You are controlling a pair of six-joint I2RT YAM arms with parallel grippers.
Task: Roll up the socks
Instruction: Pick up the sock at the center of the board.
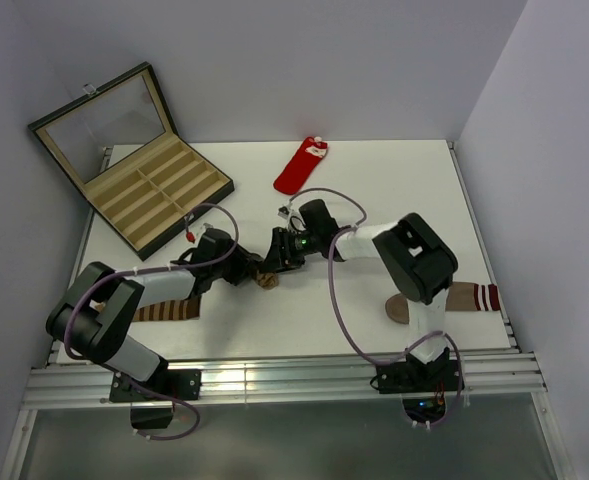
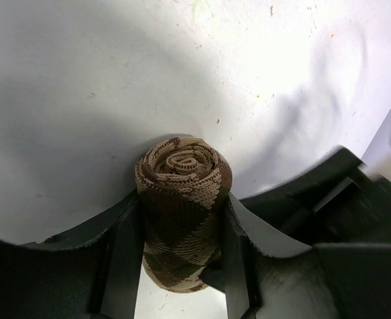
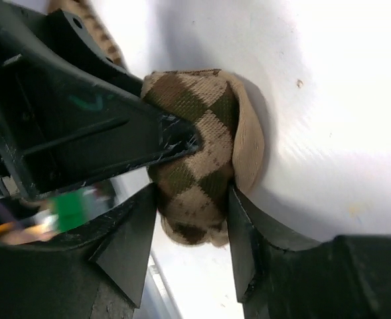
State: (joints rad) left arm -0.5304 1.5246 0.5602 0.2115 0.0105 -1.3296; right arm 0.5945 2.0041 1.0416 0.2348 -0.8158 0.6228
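Rolled tan-and-brown argyle sock (image 2: pixel 182 176): middle of white table (image 1: pixel 404 190), between both grippers.
Left gripper (image 2: pixel 180 203): narrow, clamping the roll's sides.
Right gripper (image 3: pixel 193 193): narrow, gripping the same roll.
Flat red sock (image 1: pixel 300 168): near the table's far edge.

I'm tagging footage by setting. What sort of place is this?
Probably a robot-lab test cell: plain white walls enclose a white table, two black-and-white arms are bolted to an aluminium rail, and a red white-cuffed sock lies as a prop.

Striped sock (image 1: pixel 174 311) half under left arm (image 1: pixel 124 300), brown sock (image 1: pixel 469 296) partly under right arm (image 1: pixel 414 258), argyle roll (image 2: pixel 182 212) sides behind jaws
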